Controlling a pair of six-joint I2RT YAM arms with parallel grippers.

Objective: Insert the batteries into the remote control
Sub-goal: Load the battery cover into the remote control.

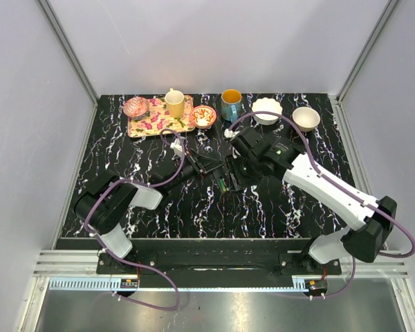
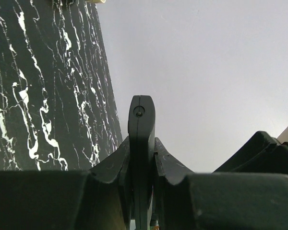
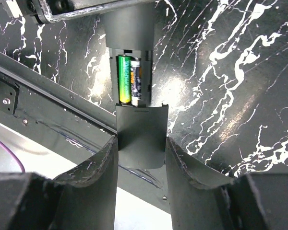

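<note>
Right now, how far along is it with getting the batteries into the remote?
Done: two green batteries already sit side by side inside the remote, uncovered. In hand: the left gripper is clamped on the remote, and the right gripper appears to hold the back cover at the end of the batteries. Left: the cover is not yet slid over them.

table (image 3: 240, 72): glossy black surface with white marble veining, mirroring light
remote control (image 3: 127, 28): smooth matt dark-grey plastic
batteries (image 3: 126, 79): shiny green wrapping, partly black print
battery cover (image 3: 141, 136): smooth matt dark plastic
right gripper (image 3: 141, 142): fingers (image 3: 98, 165) of matt black plastic, scuffed at the edges
</note>
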